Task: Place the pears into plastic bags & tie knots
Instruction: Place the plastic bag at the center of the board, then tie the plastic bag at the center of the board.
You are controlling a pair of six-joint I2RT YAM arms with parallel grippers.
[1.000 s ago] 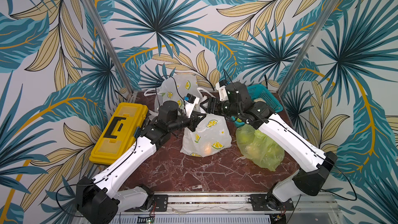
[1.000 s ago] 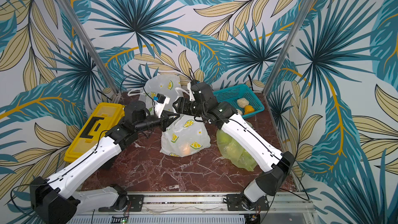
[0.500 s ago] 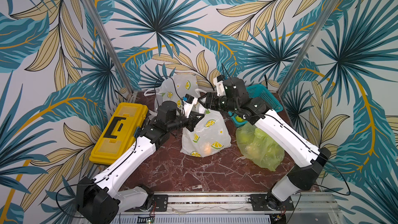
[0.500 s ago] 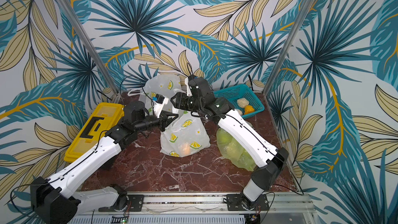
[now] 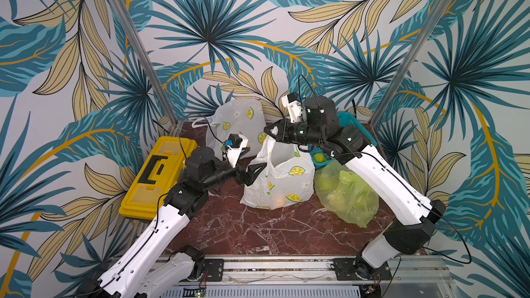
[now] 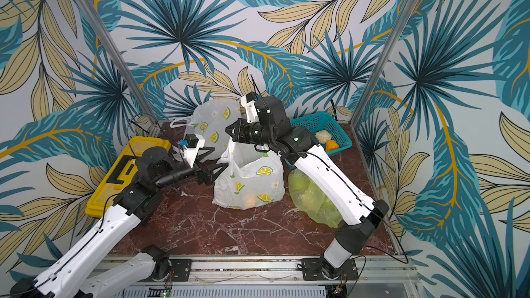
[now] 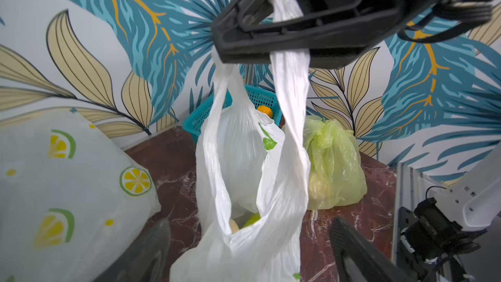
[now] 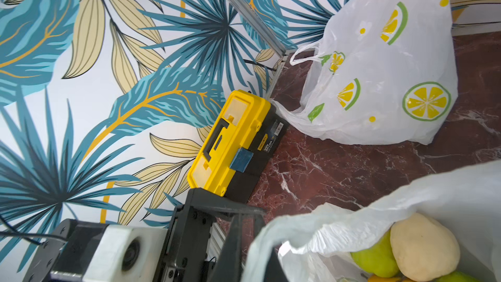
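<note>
A white lemon-print plastic bag (image 5: 282, 179) (image 6: 252, 179) stands mid-table, holding cream (image 8: 423, 248) and green (image 8: 376, 259) pears. My right gripper (image 5: 271, 133) (image 6: 231, 133) (image 7: 244, 23) is shut on its two raised handles (image 7: 290, 82); in the right wrist view plastic covers the right gripper (image 8: 268, 264). My left gripper (image 5: 252, 159) (image 6: 214, 159) (image 7: 250, 253) stands open beside the bag's left side, with the bag wall between its fingers (image 7: 349, 245). A light green bag (image 5: 347, 193) (image 7: 333, 158) of pears lies to the right, its top bunched. No knots can be made out.
Another white lemon-print bag (image 5: 238, 121) (image 8: 379, 71) leans on the back wall. A teal basket (image 6: 315, 121) at the back right holds a cream pear (image 6: 322, 136) and an orange one (image 6: 332, 146). A yellow toolbox (image 5: 155, 173) sits at the left edge.
My left gripper let go of the bag handle and opened. My right gripper closed on the handles and shifted left and up, drawing them taut.
</note>
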